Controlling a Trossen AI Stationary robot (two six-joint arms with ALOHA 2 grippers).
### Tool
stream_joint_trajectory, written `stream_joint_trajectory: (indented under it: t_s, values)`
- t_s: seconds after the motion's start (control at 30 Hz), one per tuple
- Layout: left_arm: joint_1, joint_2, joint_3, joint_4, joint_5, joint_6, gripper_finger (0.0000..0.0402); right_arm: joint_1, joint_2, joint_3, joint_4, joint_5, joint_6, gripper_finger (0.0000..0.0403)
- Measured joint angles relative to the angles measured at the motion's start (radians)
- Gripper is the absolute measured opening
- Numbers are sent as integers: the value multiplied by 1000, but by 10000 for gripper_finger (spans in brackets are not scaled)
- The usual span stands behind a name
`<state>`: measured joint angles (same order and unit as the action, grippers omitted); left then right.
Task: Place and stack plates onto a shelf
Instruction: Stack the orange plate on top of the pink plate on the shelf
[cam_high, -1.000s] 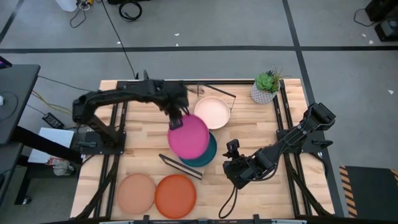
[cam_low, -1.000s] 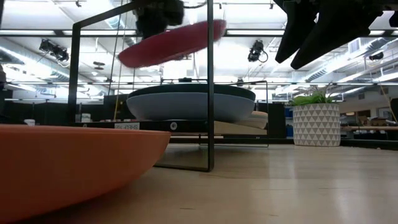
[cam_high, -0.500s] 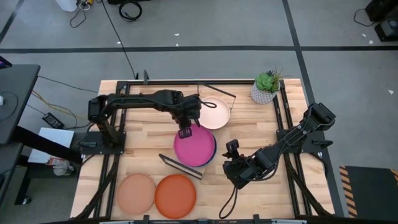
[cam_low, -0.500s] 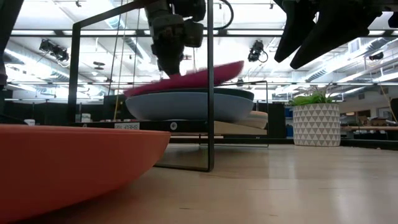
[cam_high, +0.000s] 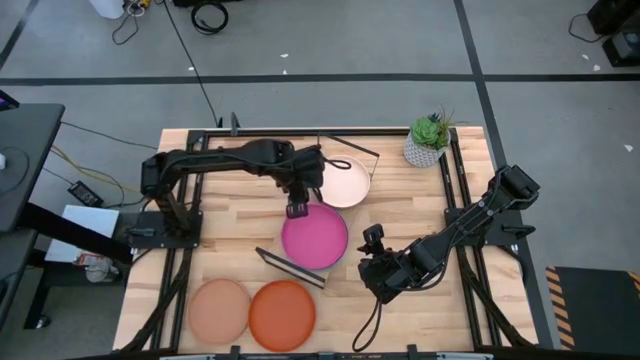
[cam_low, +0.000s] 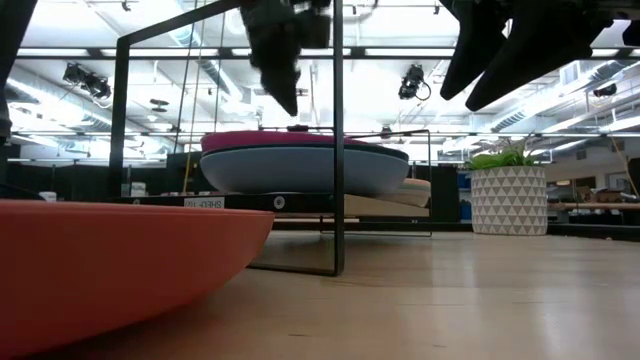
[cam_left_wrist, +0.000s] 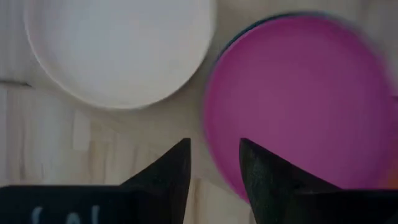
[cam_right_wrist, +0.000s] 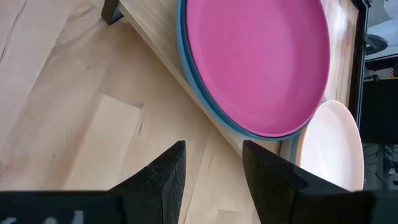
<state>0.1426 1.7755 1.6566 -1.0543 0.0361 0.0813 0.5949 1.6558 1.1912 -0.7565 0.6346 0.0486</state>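
A magenta plate (cam_high: 314, 236) lies flat on top of a stack of blue plates (cam_right_wrist: 205, 107) on the shelf (cam_right_wrist: 155, 53); its underside rests on the plate below (cam_low: 300, 170). A cream plate (cam_high: 343, 182) sits beside the stack on the shelf's far part. My left gripper (cam_left_wrist: 211, 152) hangs open just above the magenta plate's far-left rim and clear of it, as the low view shows (cam_low: 283, 90). My right gripper (cam_right_wrist: 211, 168) stands open to the near right of the shelf, with nothing between its fingers. An orange plate (cam_high: 282, 314) and a tan plate (cam_high: 219, 310) lie on the table near its front edge.
A small white pot with a green plant (cam_high: 428, 140) stands at the table's far right. The shelf's thin black legs (cam_low: 338, 140) rise around the stack. Black rails (cam_high: 455, 215) run along the table's sides by both arm bases.
My left gripper has come down toward the near edge with the magenta plate, set it on the stack, opened and let go, then risen a little. The plate, held tilted above the stack before, now lies level on the top blue plate.
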Motion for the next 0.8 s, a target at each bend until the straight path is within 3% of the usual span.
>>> stream_joint_trajectory:
  t_s: [0.13, 0.3, 0.43, 0.57, 0.7, 0.8]
  values:
    - [-95, -60, 66, 2, 35, 9, 142, 0, 0, -7, 4, 25, 2, 165]
    - [-316, -151, 71, 38, 41, -59, 142, 17, -1, -59, -3, 91, 36, 165]
    - [-524, -169, 71, 54, -52, -232, 142, 31, -11, -98, -7, 116, 94, 165]
    - [-719, -133, 71, 46, -234, -446, 141, 58, -28, -131, -4, 162, 141, 165]
    - [-860, -65, 70, 5, -380, -682, 141, 83, -50, -160, -1, 216, 199, 165]
    - [-929, 2, 70, -18, -431, -854, 141, 92, -55, -175, 2, 229, 231, 165]
